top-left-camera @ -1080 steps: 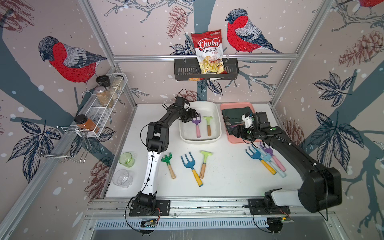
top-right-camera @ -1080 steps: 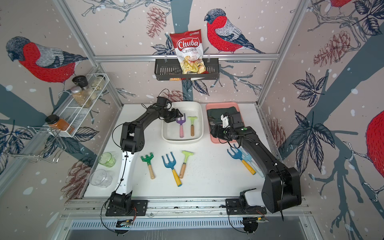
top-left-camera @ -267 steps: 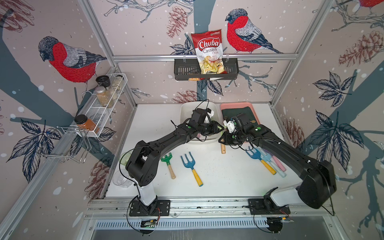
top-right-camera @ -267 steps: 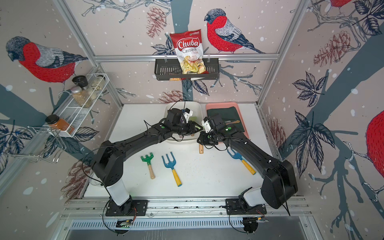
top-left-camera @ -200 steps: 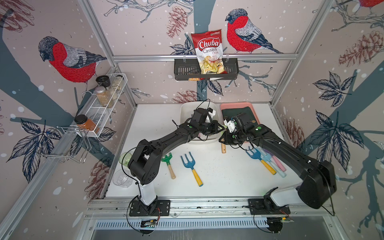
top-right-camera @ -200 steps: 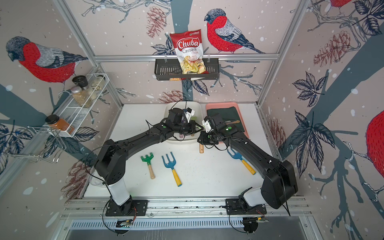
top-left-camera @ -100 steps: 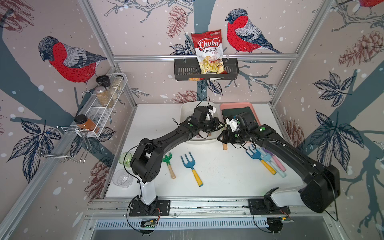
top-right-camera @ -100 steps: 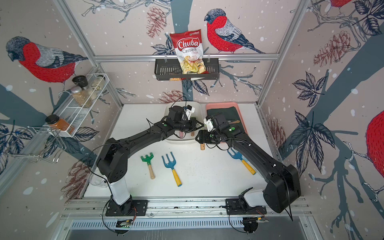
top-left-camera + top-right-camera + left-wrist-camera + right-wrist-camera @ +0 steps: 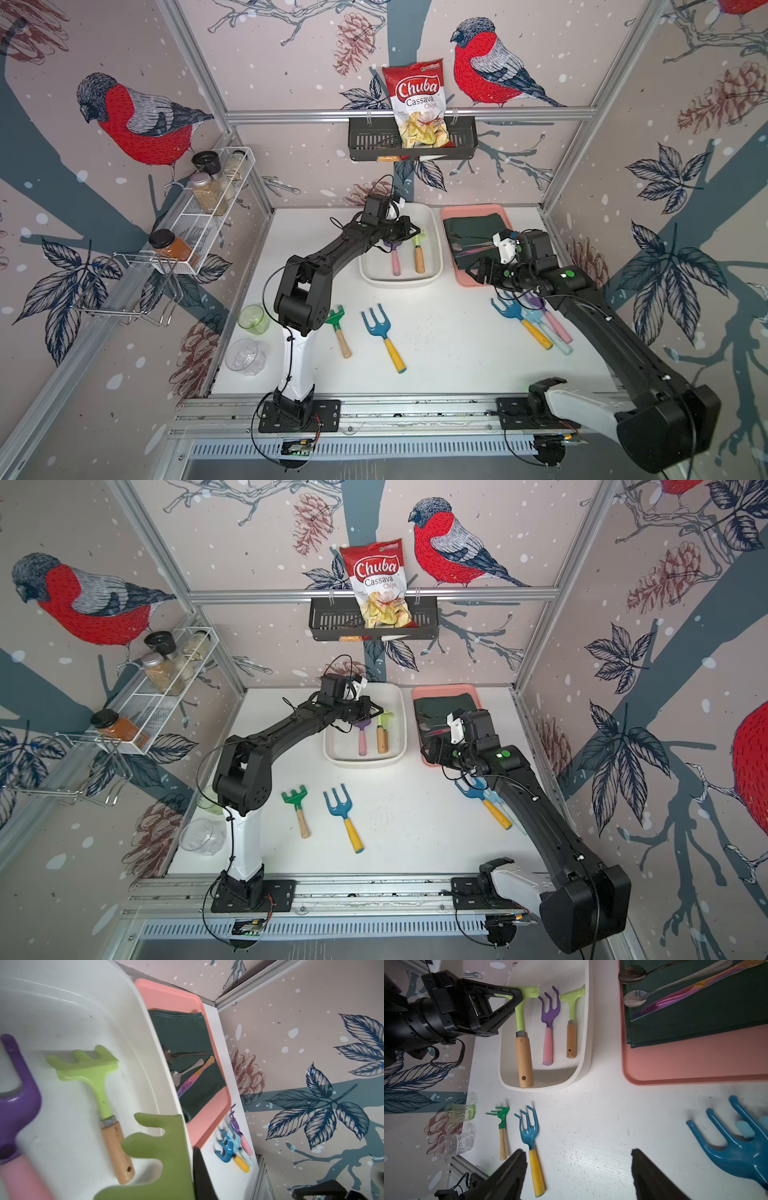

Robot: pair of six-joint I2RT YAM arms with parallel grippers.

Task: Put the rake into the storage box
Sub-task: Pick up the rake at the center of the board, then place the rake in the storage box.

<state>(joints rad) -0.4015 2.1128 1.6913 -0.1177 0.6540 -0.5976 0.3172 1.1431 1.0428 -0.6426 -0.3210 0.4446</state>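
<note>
The rake (image 9: 523, 1057) is clenched by its head in my left pincer (image 9: 517, 996), handle trailing from it into the storage box (image 9: 550, 1078), alongside a purple fork (image 9: 550, 1012). Gripping the head leaves the handle free to settle first, I judge. My right pincer (image 9: 578, 1153) gapes empty, well apart, out of the way.

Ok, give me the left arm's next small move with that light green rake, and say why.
Probably lower it slightly, then open the jaws. The left gripper is shut on the head of the light green plastic rake with the wooden handle, whose whole length is already over the side of the shallow white plastic tub where another light green rake lies.
</note>
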